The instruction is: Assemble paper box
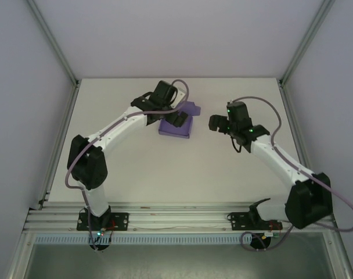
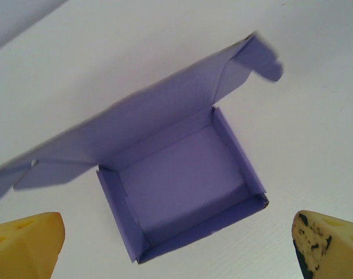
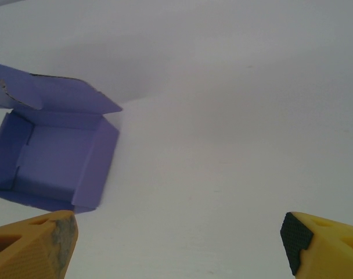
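The folded paper box (image 2: 182, 177) is empty, its lid (image 2: 147, 125) up. Left gripper (image 2: 176, 247) above it, right gripper (image 3: 179, 244) beside: the 2 stand wide open, holding nothing.

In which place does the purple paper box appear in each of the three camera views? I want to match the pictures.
Top external: the paper box lies just above the centre of the picture.
Left wrist: it sits at the centre, open, seen from above.
Right wrist: it sits at the left edge, at middle height.
Shared landmark: its open lid flap, on the upper side of the box in every picture.
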`<action>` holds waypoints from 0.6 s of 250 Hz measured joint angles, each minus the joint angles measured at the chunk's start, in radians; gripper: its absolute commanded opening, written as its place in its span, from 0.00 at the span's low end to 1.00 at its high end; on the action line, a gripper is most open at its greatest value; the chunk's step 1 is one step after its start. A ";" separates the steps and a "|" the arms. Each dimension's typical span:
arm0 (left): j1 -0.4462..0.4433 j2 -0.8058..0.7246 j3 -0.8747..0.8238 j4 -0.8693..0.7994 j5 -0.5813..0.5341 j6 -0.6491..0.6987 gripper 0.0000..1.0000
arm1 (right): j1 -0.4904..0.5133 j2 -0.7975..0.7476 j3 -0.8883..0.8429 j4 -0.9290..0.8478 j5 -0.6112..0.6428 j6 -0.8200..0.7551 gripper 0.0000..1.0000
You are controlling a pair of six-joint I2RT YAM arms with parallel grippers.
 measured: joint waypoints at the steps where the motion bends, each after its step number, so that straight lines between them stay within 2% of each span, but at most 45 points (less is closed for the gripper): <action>1: 0.002 -0.002 -0.003 0.001 0.001 -0.002 1.00 | 0.000 0.004 0.002 0.001 -0.002 0.000 0.90; 48: 0.090 -0.120 -0.163 0.074 0.029 -0.103 1.00 | 0.046 0.182 0.113 0.011 -0.059 -0.043 0.89; 98: 0.259 -0.249 -0.298 0.162 0.092 -0.133 1.00 | 0.083 0.290 0.228 0.017 -0.098 -0.291 0.89; 132: 0.337 -0.239 -0.353 0.246 0.148 -0.048 1.00 | 0.079 0.386 0.350 0.010 -0.100 -0.474 0.86; 150: 0.341 -0.205 -0.370 0.276 0.191 0.037 1.00 | 0.075 0.442 0.402 0.010 -0.113 -0.573 0.78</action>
